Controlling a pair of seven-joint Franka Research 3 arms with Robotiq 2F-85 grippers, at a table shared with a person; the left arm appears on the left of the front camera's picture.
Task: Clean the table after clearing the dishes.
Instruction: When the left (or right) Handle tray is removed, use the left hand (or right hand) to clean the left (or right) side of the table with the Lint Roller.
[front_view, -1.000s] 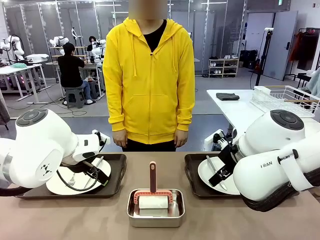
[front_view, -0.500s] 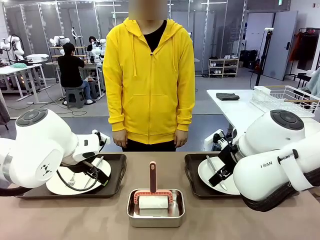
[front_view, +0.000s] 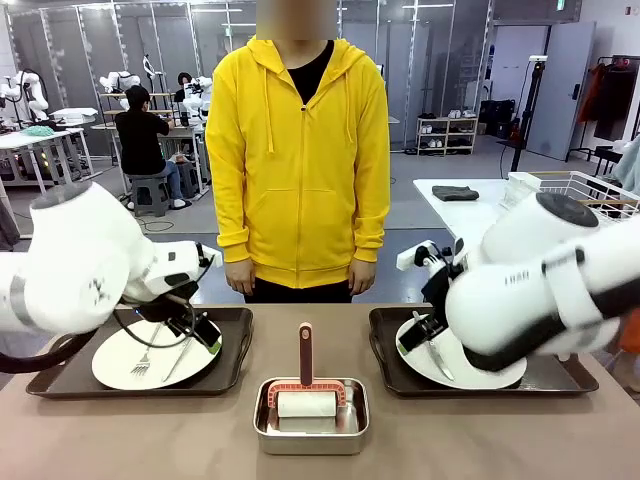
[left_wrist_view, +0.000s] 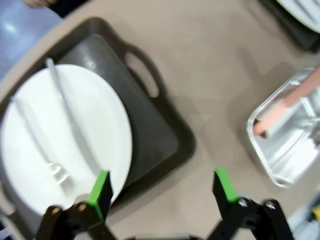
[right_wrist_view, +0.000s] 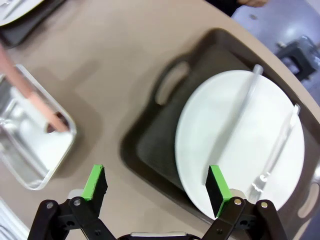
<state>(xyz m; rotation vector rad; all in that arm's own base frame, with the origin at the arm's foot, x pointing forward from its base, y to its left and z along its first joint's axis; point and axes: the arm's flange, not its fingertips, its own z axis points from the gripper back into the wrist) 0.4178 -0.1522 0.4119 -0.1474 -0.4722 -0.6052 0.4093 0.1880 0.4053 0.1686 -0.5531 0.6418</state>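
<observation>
Both arms have lifted. Left end effector and right end effector hang open, the dishes just beneath them on the desk; each should probably center on a tray handle first.

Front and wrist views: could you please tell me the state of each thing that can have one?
Left hand: open, empty.
Right hand: open, empty.
Left plate: uncleared, on left tray.
Right plate: uncleared, on right tray.
Lint roller: lying in steel pan.
Table: dishes not yet cleared.
</observation>
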